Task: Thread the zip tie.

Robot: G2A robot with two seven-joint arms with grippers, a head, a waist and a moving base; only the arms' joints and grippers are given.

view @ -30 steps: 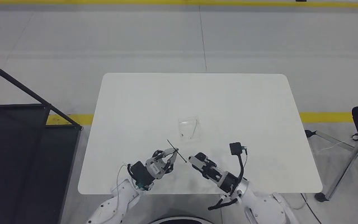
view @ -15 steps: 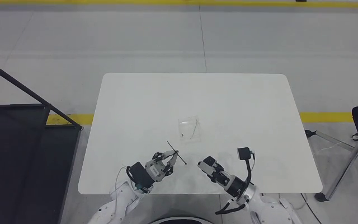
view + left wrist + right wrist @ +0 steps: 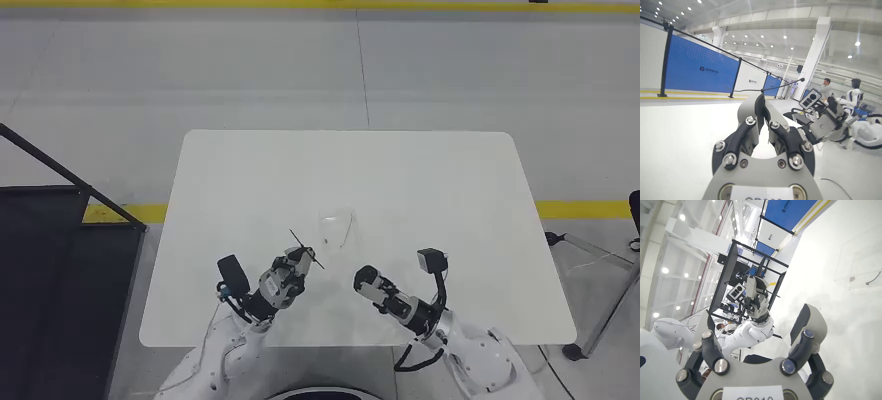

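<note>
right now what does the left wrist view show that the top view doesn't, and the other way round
Left wrist view adds: the left gripper with its pads shut flat on the black zip tie, whose head end sticks out to one side. Top view adds: the whole white table and a clear bag lying beyond both grippers, near the table's middle. Shared: the left gripper holding the zip tie, with the right gripper close beside it.
</note>
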